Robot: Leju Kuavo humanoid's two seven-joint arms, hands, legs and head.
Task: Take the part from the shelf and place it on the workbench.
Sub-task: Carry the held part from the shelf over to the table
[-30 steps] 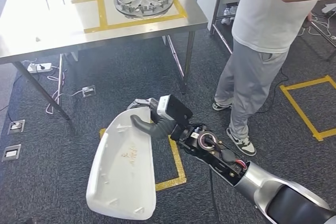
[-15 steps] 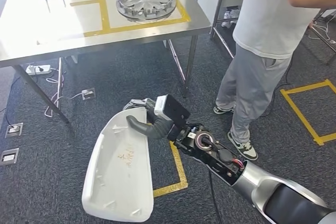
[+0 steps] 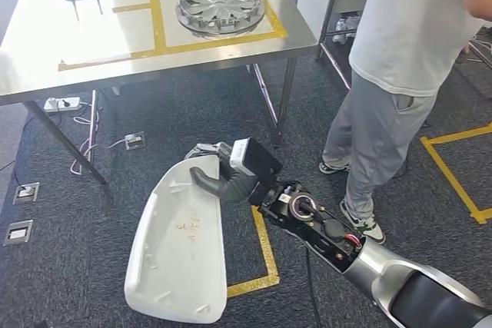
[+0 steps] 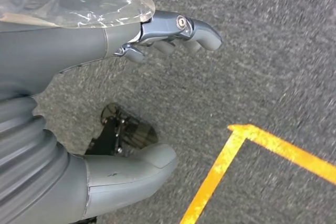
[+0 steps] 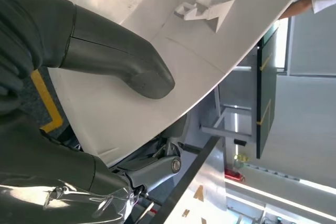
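Head view: right hand (image 3: 223, 178) clamped on the white part (image 3: 180, 247), carried over dark carpet short of the workbench (image 3: 69, 44); left wrist view: left hand (image 4: 118, 98) empty, fingers (image 4: 186, 27) apart; right wrist view: thumb (image 5: 126, 61) pressed onto the white part.

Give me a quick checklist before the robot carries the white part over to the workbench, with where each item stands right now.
1. Grip on the white part: ok. The right hand holds its edge, thumb on top, fingers underneath.
2. Part off the floor: ok, it hangs in the air above the carpet.
3. Left hand free: ok, fingers apart, holding nothing.
4. Landing spot on the workbench: ok, bare steel lies left of the hubcap.
5. Clear path: not ok. A person stands close by the bench corner.
6. Grip firmness for the carry: cannot tell.
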